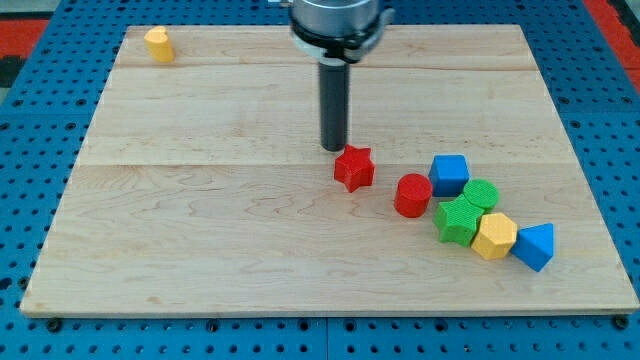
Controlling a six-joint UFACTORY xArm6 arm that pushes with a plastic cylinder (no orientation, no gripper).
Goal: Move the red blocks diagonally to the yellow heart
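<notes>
Red star sits mid-board, red cylinder just to its lower right, apart from it, and the yellow heart waits way off top-left.

pale wooden board; blue perforated table beneath

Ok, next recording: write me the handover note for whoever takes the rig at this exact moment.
My tip is down on the board, just above-left of the red star in the view, close to or touching it.
The red cylinder sits right of the star, beside the blue cube.
The yellow heart is far off at the view's top-left corner.
Done: nothing; both red blocks remain far from the heart.
Left: push the star, then the cylinder, diagonally up-left to the heart.
</notes>
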